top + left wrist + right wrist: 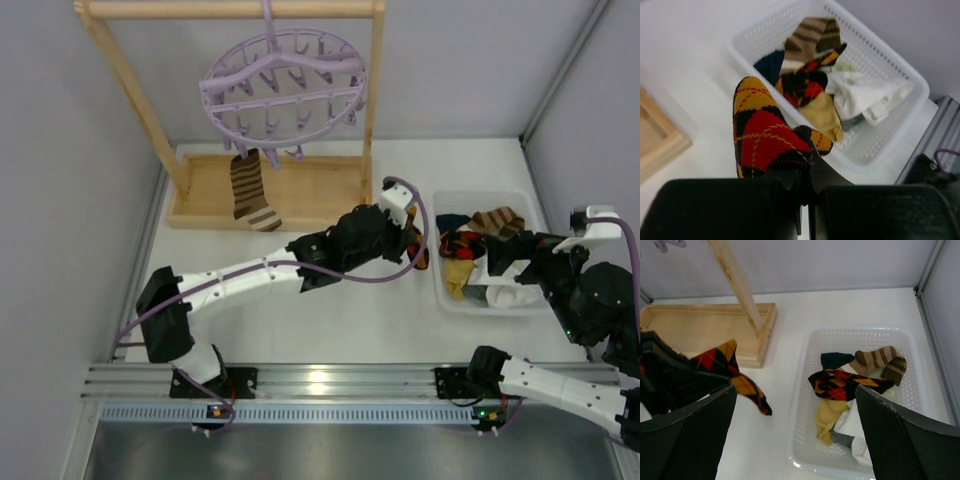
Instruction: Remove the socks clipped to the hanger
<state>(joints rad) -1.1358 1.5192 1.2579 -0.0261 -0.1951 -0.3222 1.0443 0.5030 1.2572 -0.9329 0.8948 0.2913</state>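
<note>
The lilac hanger (285, 85) hangs from a wooden rack, and a brown-and-cream striped sock (252, 190) is still clipped under it. My left gripper (802, 175) is shut on a black argyle sock (765, 135) with red and yellow diamonds, held just left of the white basket (900, 117). In the top view this left gripper (412, 248) sits at the basket's left rim. My right gripper (795, 390) stands wide open above the basket (805, 375), gripping nothing. From the right wrist view the held argyle sock (732, 375) dangles at the left.
The basket (445, 290) holds another argyle sock (845, 382), a striped sock (877, 359), and yellow (827, 415), white (865, 95) and navy (770, 62) ones. The rack's wooden tray base (300, 190) and post (737, 282) stand behind the left arm.
</note>
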